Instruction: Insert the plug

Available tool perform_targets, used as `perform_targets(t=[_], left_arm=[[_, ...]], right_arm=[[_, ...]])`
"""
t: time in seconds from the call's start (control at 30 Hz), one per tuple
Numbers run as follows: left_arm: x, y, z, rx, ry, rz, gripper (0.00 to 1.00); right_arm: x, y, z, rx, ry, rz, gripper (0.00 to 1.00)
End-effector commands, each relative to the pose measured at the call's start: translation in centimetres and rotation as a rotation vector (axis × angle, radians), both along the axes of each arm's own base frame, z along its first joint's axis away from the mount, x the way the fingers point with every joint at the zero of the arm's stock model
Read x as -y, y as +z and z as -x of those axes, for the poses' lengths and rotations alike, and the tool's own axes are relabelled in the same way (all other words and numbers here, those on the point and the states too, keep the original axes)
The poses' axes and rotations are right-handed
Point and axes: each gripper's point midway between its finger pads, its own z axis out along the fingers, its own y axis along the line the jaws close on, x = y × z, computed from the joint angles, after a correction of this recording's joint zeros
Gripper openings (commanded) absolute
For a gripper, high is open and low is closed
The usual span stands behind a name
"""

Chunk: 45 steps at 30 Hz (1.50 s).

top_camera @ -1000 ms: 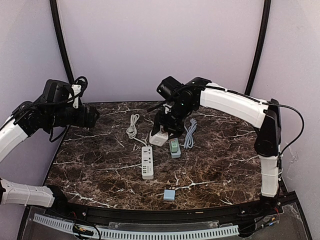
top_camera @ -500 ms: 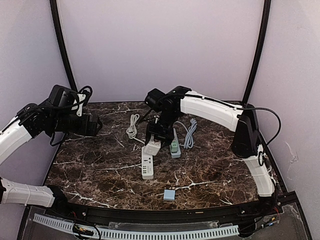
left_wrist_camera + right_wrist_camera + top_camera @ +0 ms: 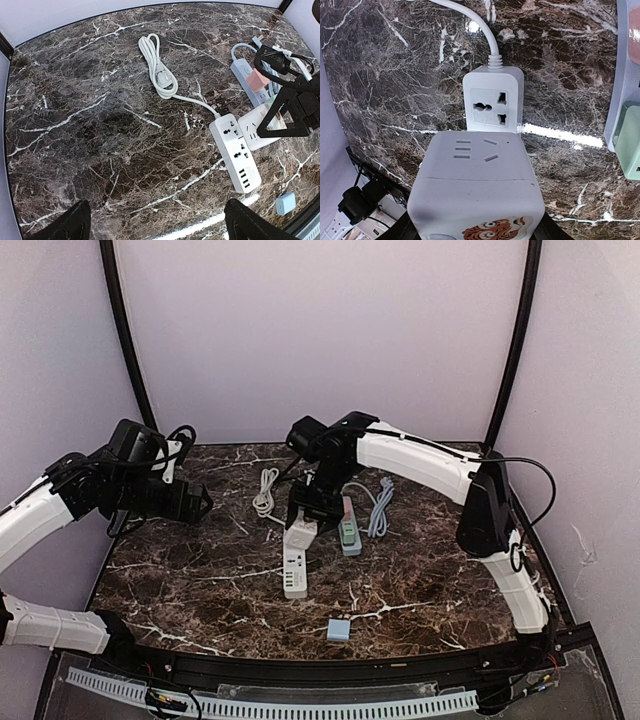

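Right wrist view showed the right gripper point(image 3: 306, 518) clenched on the white plug cube point(image 3: 475, 185), tiger sticker toward the camera and prongs hidden underneath. My read: it was held face-down so the pins could drop straight into the white power strip point(image 3: 492, 102). The cube sat above the strip's far end. One universal socket point(image 3: 490, 107) stayed exposed just beyond it, toward the cord exit. Whether the cube was touching the strip, I couldn't tell. The strip lay flat on the marble table point(image 3: 180, 570), roughly centre, long axis running near-far, with its coiled cord point(image 3: 159, 70) off to the far left, so nothing blocked a vertical approach. The right arm reached in from the far right, elbow high and wrist pitched down over the strip. The left gripper point(image 3: 197, 505) hung at the left side, well apart from the strip, fingers spread and empty, likely just watching. A second grey strip point(image 3: 245, 75) lay just right of the cube, and a small blue block point(image 3: 339, 630) sat near the front edge.
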Motion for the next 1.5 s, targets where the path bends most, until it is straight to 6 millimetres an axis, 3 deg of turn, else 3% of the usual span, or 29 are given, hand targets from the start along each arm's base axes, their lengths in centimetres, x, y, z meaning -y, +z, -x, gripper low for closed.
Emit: perform_targets(t=[0.0,0.47,1.47], left_arm=[[0.0,-0.7,0.6,-0.028,-0.004,0.013,0.94],[-0.2,-1.4,1.3,-0.049,-0.005,0.025,0.92],[-0.1,-2.0,1.0,-0.054,-0.010,0.008,0.90]], right_arm=[[-0.5,-0.5,-1.0,0.024,0.013,-0.015,0.00],[-0.2,-1.6,-3.1,0.080,0.034,-0.011,0.00],[0.5,-4.1,-1.5,0.052,0.070,0.050,0.00]])
